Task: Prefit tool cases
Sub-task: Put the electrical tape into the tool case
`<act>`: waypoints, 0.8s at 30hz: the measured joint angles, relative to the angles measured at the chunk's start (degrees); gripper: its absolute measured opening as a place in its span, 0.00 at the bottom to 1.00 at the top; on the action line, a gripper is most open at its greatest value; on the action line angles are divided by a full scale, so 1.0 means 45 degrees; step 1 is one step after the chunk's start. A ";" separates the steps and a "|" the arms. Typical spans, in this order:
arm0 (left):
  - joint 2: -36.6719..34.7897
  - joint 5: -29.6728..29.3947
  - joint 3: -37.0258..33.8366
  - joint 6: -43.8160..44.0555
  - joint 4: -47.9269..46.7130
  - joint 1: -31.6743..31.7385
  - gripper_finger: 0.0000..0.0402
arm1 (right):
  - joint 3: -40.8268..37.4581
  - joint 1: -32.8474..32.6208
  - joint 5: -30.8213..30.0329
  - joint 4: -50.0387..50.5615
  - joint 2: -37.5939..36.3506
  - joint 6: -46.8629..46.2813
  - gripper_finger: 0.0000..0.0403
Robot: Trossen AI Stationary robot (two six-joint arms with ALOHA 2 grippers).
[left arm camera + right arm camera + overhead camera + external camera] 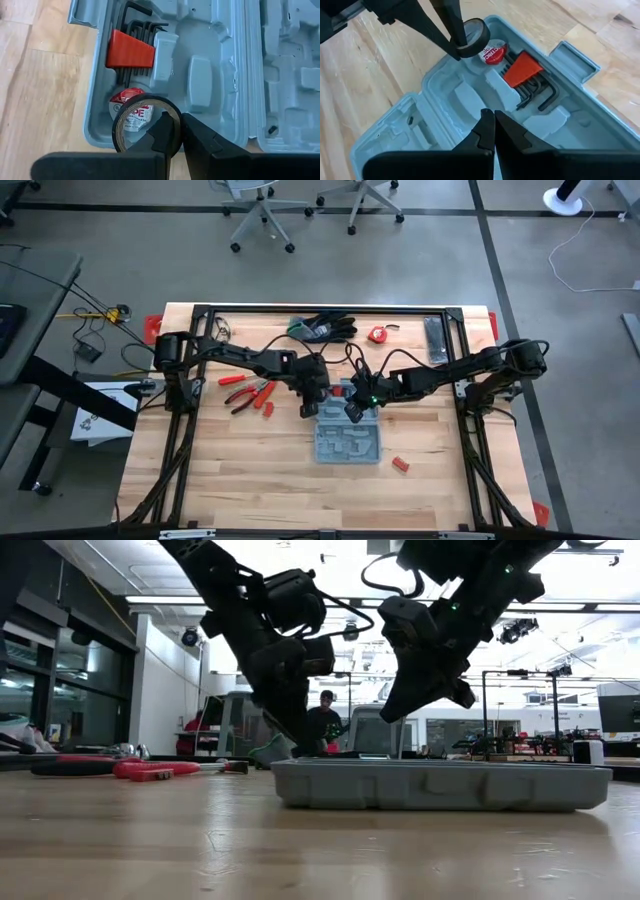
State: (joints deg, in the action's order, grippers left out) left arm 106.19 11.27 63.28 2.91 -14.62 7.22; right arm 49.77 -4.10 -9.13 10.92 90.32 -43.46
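Note:
The grey-blue tool case (350, 442) lies open and flat on the wooden table, its moulded recesses up (215, 65). A red holder of black hex keys (130, 50) sits in a recess at the far end. My left gripper (175, 122) is shut on a black tape roll (145, 122) over the case's far left corner (311, 408). A round red-and-white label (492, 52) shows in the recess beneath the roll. My right gripper (493, 116) is shut and hovers above the middle of the case's far half (354, 413), holding nothing. My left gripper pinches the tape roll's ring wall (176, 116), one finger (162, 132) inside the ring's hole and the other (200, 142) outside. The fingers slant down from the table's left and far side. The roll sits tilted over the round recess; I cannot tell whether it touches the case.
Red-handled pliers (250, 392) lie left of the case and a small red piece (400, 464) lies to its right. Black-and-green gloves (320, 328), a red tape measure (377, 334) and a dark flat bar (435, 338) lie along the far edge. A person (325, 715) stands far behind the table.

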 joint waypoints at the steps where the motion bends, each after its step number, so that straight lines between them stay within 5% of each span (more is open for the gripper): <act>1: 0.0000 0.0000 -0.0004 0.0001 0.0007 0.0000 0.08 | 0.0002 0.0000 0.0000 -0.0003 0.0000 0.0000 0.00; 24: 0.0036 0.0052 -0.0008 0.0235 0.1450 -0.0049 0.09 | -0.0002 0.0000 -0.0253 0.0005 0.0000 0.0005 0.00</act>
State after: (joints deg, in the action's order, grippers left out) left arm 106.35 11.50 63.24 3.97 -8.10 7.01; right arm 49.76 -4.10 -10.26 10.94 90.32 -43.44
